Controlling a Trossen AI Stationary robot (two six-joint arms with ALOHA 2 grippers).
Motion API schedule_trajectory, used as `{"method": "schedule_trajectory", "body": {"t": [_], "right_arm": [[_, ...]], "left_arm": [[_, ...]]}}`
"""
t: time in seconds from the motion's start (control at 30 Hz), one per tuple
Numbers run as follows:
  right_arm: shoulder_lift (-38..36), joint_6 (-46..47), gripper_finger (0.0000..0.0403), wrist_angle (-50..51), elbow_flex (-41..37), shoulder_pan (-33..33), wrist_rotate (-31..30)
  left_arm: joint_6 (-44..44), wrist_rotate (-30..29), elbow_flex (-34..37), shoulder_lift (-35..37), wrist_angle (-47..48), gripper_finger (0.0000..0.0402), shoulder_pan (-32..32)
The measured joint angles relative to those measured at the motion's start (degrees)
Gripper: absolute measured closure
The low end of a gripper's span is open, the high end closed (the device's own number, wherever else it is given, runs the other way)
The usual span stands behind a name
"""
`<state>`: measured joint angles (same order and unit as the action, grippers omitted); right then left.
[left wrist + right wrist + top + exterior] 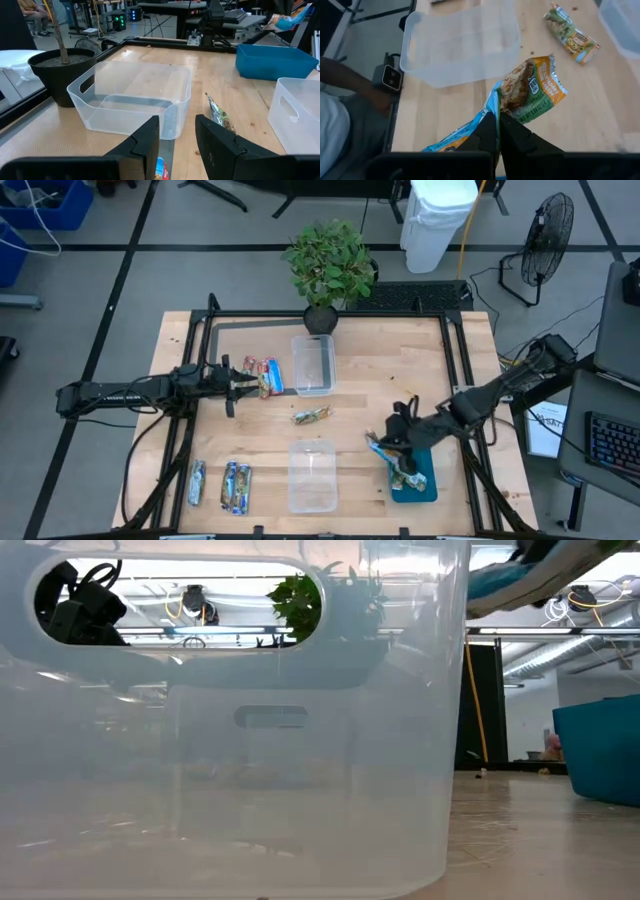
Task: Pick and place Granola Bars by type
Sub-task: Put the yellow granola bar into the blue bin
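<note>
My right gripper hangs above the table just left of the teal tray, shut on a green-gold granola bar and a blue-white wrapper. More bars lie in the tray. Another green-gold bar lies flat between the two clear tubs. Red-blue bars lie just beyond my left gripper, which stands part open above the table's left. Several bars lie at the near left. My right gripper pinches the near end of the green-gold bar's wrapper between its two fingers, together with the blue-white wrapper beside it. The fingers slant downward. Both wrappers are lifted clear of the table and stick out past the fingertips to either side.
A clear tub stands at the table's far middle and a second one at the near middle. A potted plant sits at the far edge. A black frame runs around the table.
</note>
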<state>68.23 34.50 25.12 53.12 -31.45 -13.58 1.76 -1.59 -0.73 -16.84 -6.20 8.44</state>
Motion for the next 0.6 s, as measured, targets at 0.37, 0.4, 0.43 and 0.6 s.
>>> {"method": "schedule_trajectory", "body": {"t": [0.37, 0.4, 0.43, 0.6], "right_arm": [[-2.16, -7.53, 0.0401, -1.44, -3.14, -8.58, -9.23], [-2.56, -9.72, 0.0401, -4.03, -4.67, -8.78, -9.4], [-3.18, -11.28, 0.0401, -6.97, -6.46, -8.69, -9.74], [-8.7, -15.58, 0.0401, -17.9, -15.86, -5.6, -8.49]], "left_arm": [[0.0, -0.02, 0.0, 0.0, 0.0, 0.027, 0.0], [0.0, -0.02, 0.0, 0.0, -0.02, 0.027, 0.0], [0.0, -0.02, 0.0, 0.0, 0.0, 0.027, -0.01], [0.0, -0.02, 0.0, 0.0, 0.0, 0.027, 0.0]]}}
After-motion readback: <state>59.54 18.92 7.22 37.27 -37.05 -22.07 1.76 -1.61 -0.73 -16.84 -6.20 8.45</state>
